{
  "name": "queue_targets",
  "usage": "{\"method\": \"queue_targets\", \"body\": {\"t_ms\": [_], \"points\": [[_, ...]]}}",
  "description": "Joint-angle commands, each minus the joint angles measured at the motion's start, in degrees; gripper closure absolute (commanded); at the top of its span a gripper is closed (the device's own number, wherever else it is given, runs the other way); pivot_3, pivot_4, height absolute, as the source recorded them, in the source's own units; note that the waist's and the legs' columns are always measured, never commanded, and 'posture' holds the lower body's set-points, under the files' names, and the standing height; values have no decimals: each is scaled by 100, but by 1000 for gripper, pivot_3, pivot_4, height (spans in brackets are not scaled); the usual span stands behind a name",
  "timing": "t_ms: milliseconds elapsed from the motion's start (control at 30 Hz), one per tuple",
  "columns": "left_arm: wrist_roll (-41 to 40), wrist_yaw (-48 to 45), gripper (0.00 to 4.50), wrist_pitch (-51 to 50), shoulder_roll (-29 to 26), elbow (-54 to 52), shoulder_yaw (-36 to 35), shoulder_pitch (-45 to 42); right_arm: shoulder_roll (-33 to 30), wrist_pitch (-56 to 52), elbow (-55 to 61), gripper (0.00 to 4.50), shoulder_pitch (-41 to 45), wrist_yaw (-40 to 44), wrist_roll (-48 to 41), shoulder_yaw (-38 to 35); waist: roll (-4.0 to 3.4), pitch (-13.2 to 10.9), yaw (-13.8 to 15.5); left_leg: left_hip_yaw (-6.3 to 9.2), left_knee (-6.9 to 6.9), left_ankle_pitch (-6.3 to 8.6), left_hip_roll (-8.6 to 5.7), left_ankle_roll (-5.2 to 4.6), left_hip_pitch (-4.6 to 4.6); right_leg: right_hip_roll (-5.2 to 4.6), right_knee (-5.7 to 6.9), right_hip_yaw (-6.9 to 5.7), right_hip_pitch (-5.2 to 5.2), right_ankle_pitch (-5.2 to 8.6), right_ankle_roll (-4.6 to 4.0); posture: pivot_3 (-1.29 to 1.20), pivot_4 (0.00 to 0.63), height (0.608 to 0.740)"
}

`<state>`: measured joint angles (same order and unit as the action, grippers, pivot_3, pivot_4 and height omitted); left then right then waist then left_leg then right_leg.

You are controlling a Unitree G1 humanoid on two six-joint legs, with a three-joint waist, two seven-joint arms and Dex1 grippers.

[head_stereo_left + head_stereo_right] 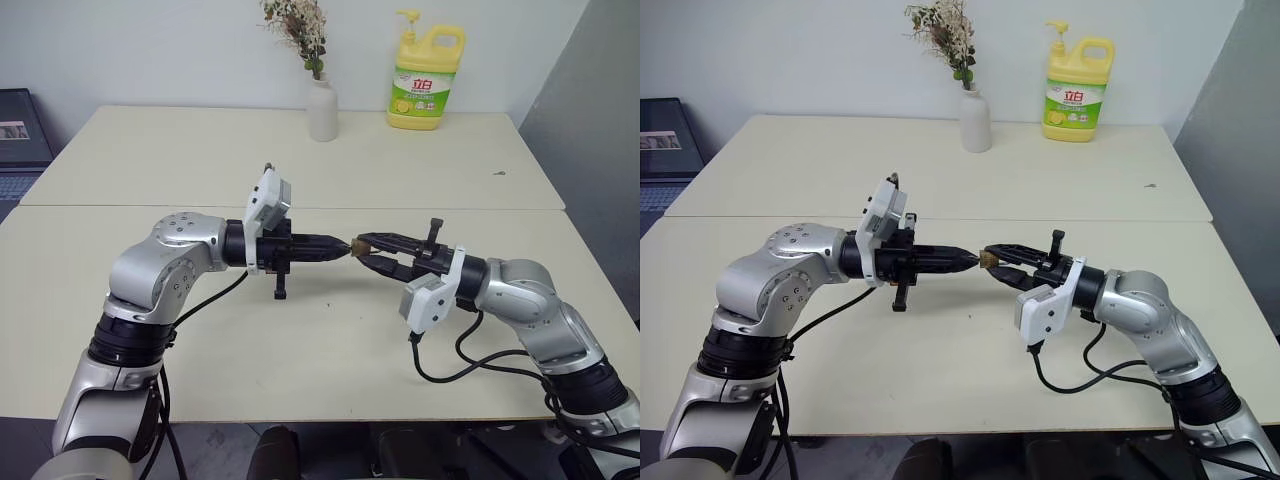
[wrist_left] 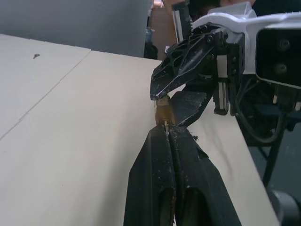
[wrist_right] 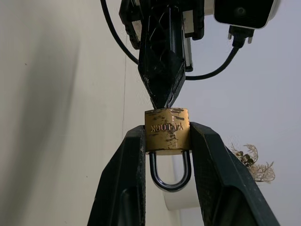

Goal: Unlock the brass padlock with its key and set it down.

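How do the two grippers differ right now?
The left gripper is shut, its fingers pressed into one point; the right gripper is spread around the brass padlock. The left gripper's tip sits at the padlock's end; the right gripper clamps its sides. Both are held above the table.

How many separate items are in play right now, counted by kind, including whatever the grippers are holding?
Brass padlock: 1, clamped in the right gripper
White vase with dried flowers: 1
Yellow dish soap bottle: 1
Laptop: 1
Total: 4
The left gripper is shut with its tips against the padlock's key end; the key itself is too small to make out, so it is not counted.
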<state>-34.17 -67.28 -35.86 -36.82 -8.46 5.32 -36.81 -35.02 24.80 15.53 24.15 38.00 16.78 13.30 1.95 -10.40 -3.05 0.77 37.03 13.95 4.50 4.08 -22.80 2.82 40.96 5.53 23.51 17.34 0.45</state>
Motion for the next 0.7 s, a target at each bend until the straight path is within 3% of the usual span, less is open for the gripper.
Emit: {"method": "queue_targets", "body": {"t_ms": [33, 467, 633, 700], "points": [[180, -167, 4500, 535, -27, -215, -35, -25, 37, -61, 219, 3560, 46, 7, -134, -49, 0, 0, 4, 1, 0, 0, 0, 0, -1, 0, 0, -1, 0, 0, 0, 0, 150, 740], [1298, -721, 4500, 2710, -141, -72, 248, 153, 94, -176, 202, 3560, 67, 18, -214, -38, 0, 0, 10, -2, -1, 0, 0, 0, 0, 0, -2, 1, 0, 0, 0, 0, 150, 740], [1446, -739, 4500, 3102, -93, 85, 259, 163, 98, -189, 195, 3560, 80, 13, -226, -35, 0, 0, 9, -2, -1, 0, 0, -1, 0, 0, -2, 0, 0, 0, 0, 0, 150, 740], [1322, -618, 4500, 2824, -72, 51, 209, 201, 104, -186, 182, 3560, 91, 7, -222, -30, 0, 0, 9, -2, -1, 1, 0, -1, 0, 0, -2, 0, 0, 0, 0, 0, 150, 740]]}}
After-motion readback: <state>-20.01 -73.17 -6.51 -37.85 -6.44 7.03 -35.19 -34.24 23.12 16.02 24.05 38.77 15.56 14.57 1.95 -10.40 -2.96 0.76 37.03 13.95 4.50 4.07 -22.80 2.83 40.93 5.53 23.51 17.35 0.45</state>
